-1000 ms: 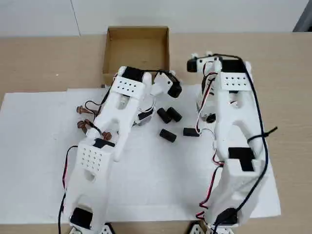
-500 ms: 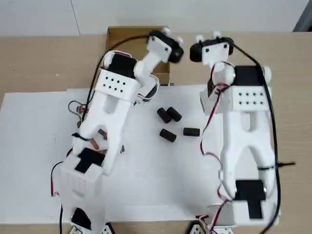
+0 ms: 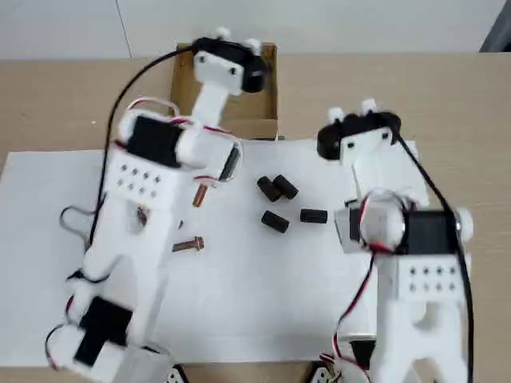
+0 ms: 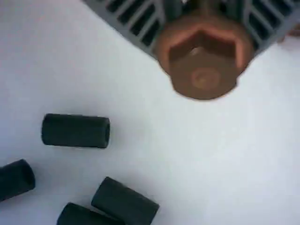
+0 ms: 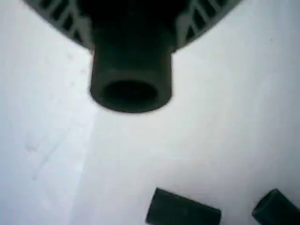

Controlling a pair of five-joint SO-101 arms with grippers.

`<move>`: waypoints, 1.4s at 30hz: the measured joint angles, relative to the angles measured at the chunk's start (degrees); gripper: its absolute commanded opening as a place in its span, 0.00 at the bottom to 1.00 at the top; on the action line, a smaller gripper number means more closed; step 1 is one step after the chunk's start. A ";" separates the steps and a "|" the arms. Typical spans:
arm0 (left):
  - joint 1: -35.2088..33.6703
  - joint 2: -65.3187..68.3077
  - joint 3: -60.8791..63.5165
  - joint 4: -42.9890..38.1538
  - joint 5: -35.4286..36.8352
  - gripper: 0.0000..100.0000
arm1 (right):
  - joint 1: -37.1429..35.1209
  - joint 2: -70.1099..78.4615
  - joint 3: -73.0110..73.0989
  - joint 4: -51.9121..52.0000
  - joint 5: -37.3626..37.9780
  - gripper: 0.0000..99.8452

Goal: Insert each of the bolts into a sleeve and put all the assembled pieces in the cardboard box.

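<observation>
Currently, the left arm rises from its base at the near left corner. It bends over the white paper sheet, and its wrist section reaches out above the front wall of the cardboard box. In the left wrist view, the left gripper is clamped on a copper bolt, whose hexagonal head faces the camera.

In the high view, a second bolt shows at the edge of that arm's housing, and I cannot tell whether it rests on the paper. A third bolt lies flat on the sheet just beside the arm.

Four loose sleeves sit on the paper between the two arms:
- Two sleeves touch each other.
- One sleeve lies nearer the camera.
- One sleeve lies to the right of it.

The right arm stands at the near right. Its forearm is folded back towards the base, and its wrist is over the right part of the sheet, well apart from the box. The right gripper grips a black held sleeve above the paper, with the open bore turned to the camera. The wooden table carries the sheet and the box.
</observation>
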State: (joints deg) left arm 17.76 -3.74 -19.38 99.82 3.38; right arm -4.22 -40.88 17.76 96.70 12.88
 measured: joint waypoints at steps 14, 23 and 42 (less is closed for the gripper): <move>0.00 -30.59 36.84 -16.26 15.03 0.00 | -10.29 -17.93 24.35 -24.53 -19.43 0.00; 0.00 -51.43 62.15 -32.97 21.98 0.00 | -20.48 -23.65 34.46 -36.66 -21.71 0.00; -3.60 -84.66 85.63 -51.43 25.67 0.00 | -37.36 -49.41 57.41 -48.79 -17.14 0.00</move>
State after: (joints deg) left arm 14.15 -88.40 66.24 48.40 29.05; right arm -41.58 -90.29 75.16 47.91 -4.26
